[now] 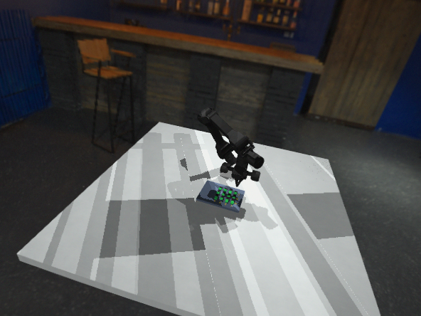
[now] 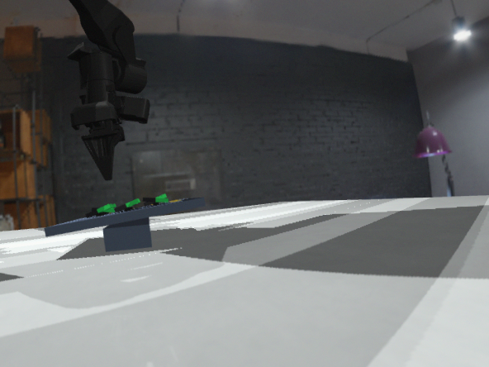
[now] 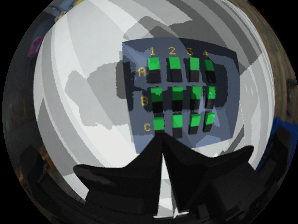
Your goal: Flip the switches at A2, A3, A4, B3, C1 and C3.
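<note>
while hanging above the switch panel, gripper pressed together, empty, green switches below

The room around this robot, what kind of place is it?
Most likely a bar or pub. A long wooden bar counter runs along the back, shelves of bottles hang above it, and a tall bar stool stands in front. The arm's table sits on the open floor.

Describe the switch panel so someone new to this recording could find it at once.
Start at the grey-striped table and find the black arm. Just below its shut hand sits the switch panel, a dark blue plate on a small block, the only thing there bearing green switches.
</note>
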